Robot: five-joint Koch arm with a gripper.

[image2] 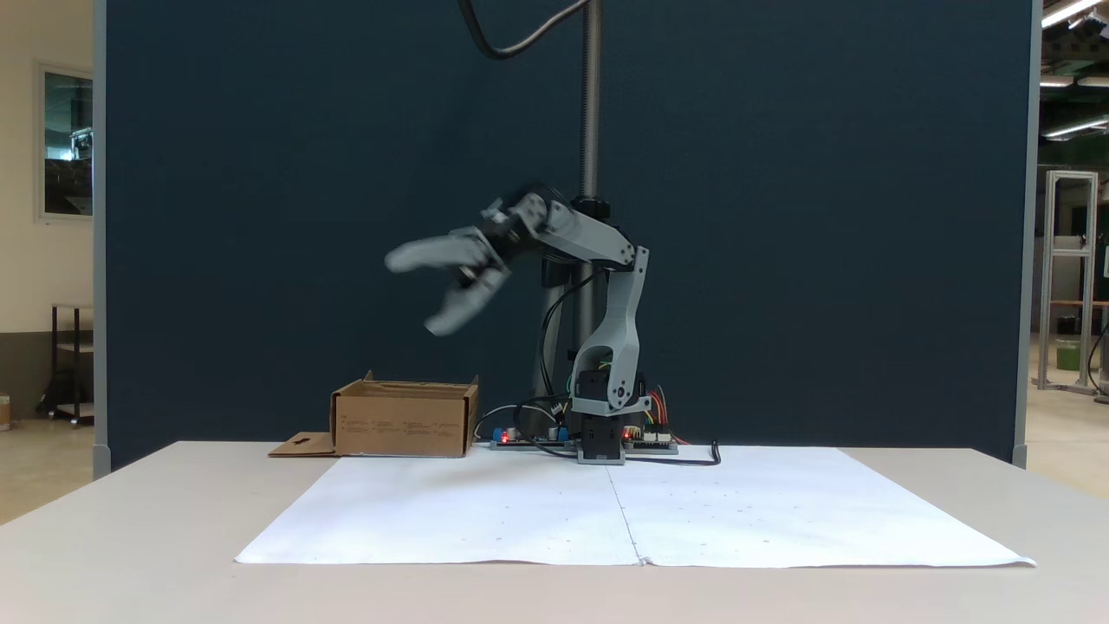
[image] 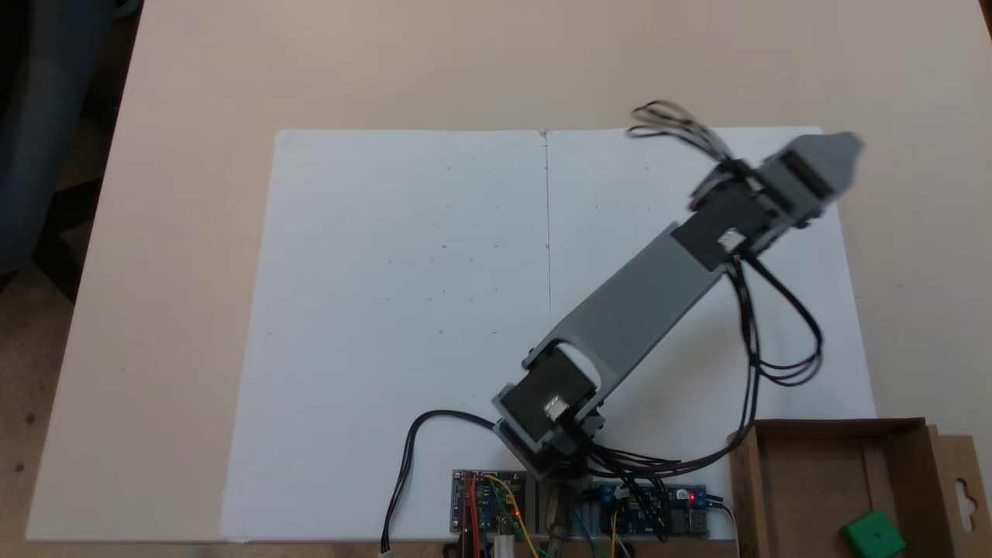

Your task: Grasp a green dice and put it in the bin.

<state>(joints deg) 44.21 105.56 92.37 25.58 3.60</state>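
Note:
The green dice (image: 875,534) lies inside the bin (image: 806,465), a brown cardboard box at the lower right of a fixed view from above. Seen from the table's front, the bin (image2: 403,422) stands left of the arm's base with its flap flat on the table. My gripper (image2: 411,290) hangs high in the air, above and a little right of the bin, open with its two grey fingers spread and nothing between them. From above, the gripper (image: 841,159) is blurred over the paper's far right corner.
White paper sheets (image: 403,310) cover the table's middle. Circuit boards (image: 488,500) and loose black cables (image: 775,341) sit around the arm's base (image: 554,422). The bin's flap with a hang-hole (image: 961,488) sticks out at the right. A metal pole (image2: 592,95) rises behind the arm.

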